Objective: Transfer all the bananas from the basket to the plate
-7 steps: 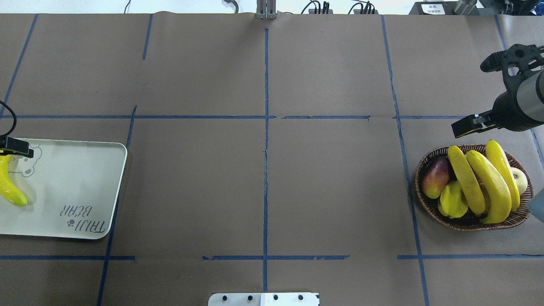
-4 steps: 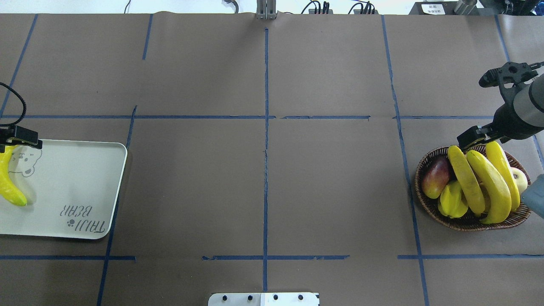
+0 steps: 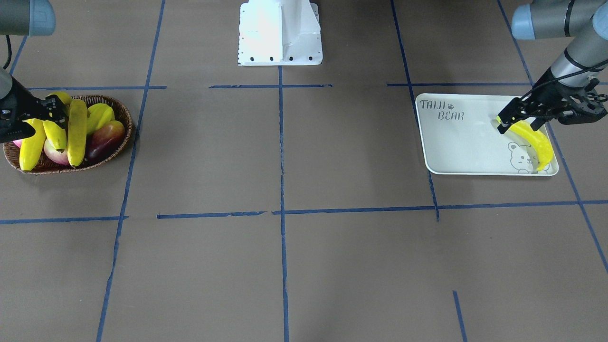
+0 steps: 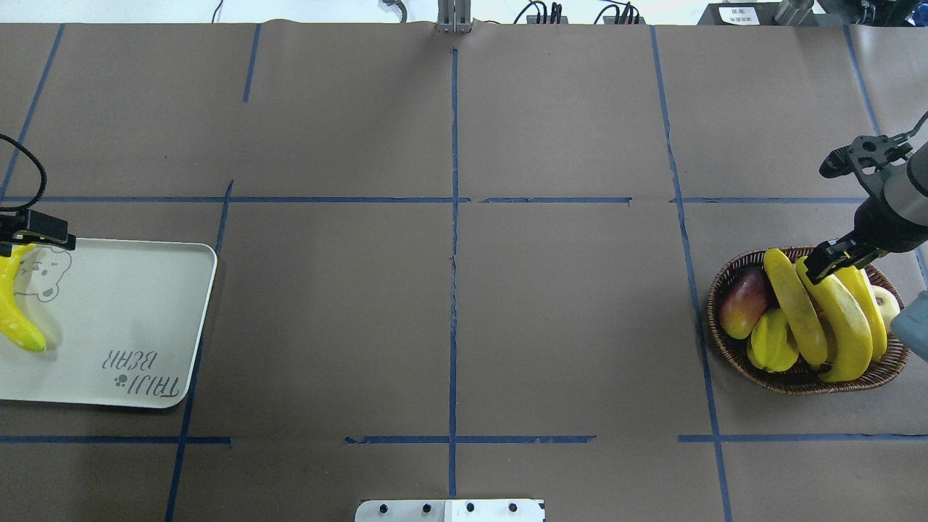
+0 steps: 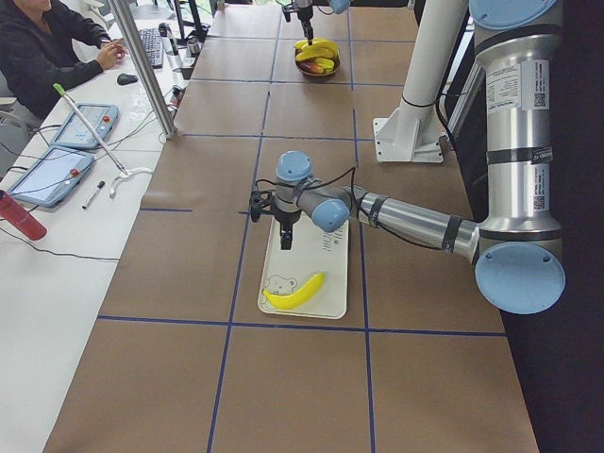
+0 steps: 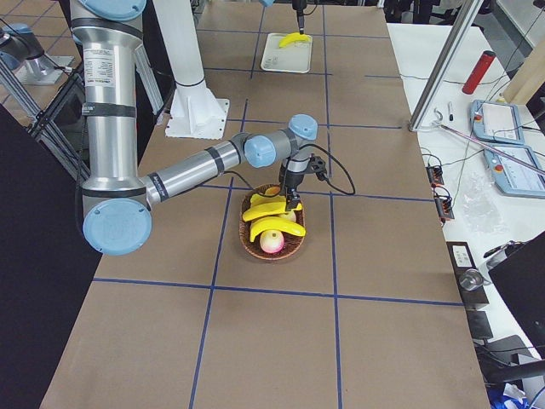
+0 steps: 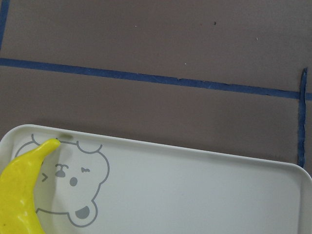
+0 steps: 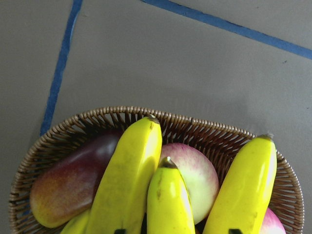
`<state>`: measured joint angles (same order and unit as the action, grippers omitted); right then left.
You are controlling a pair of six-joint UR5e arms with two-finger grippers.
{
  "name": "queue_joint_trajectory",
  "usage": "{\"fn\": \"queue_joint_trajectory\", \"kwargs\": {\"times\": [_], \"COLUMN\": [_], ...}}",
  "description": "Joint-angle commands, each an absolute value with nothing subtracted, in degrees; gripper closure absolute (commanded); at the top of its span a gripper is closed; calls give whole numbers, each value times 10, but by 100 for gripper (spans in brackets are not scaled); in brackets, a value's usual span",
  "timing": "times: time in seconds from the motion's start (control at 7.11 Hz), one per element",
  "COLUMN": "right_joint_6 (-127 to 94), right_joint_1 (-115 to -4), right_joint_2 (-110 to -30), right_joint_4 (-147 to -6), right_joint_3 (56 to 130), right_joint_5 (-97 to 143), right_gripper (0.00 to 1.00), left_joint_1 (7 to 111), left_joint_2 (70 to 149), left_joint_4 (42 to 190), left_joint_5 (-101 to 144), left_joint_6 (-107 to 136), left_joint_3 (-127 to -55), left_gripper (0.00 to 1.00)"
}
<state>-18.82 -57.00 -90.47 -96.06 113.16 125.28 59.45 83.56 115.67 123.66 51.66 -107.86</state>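
Observation:
Three yellow bananas point(image 4: 841, 319) lie side by side in the brown wicker basket point(image 4: 797, 384) at the table's right. My right gripper point(image 4: 834, 264) is open and low over their far ends. In the right wrist view its fingertips point(image 8: 119, 231) stand either side of the middle banana point(image 8: 168, 204). A fourth banana point(image 4: 14, 312) lies on the pale plate point(image 4: 123, 304) at the left, over the bear drawing. My left gripper point(image 3: 520, 118) is open and empty, hovering above that banana's far end point(image 7: 48, 145).
The basket also holds a red-green mango point(image 4: 743, 301), a yellow-green starfruit point(image 4: 772, 341) and a pale pink apple point(image 4: 886, 304). Blue tape lines cross the brown table. The robot's white base point(image 3: 280, 33) stands at the near middle edge. An operator point(image 5: 38, 47) sits beside the table.
My right gripper has come down and toward the basket, from above its far rim onto the bananas' ends. My left gripper has drawn slightly away from the banana on the plate.

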Motion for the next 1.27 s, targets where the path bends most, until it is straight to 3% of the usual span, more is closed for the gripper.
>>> {"fn": "queue_joint_trajectory", "kwargs": {"times": [0.0,1.13], "right_joint_6": [-166,-144], "right_joint_1": [-570,-567], "right_joint_2": [-904,-897], "right_joint_4": [-960,-960], "right_joint_3": [1119,1098], "right_joint_5": [1256,1282], "right_gripper": [28,32], "left_joint_1": [594,595], "left_joint_2": [837,838], "left_joint_4": [1157,1156], "left_joint_5": [1237,1237], "left_joint_6": [517,517], "left_joint_3": [-1079,-1078], "left_gripper": [0,0]}}
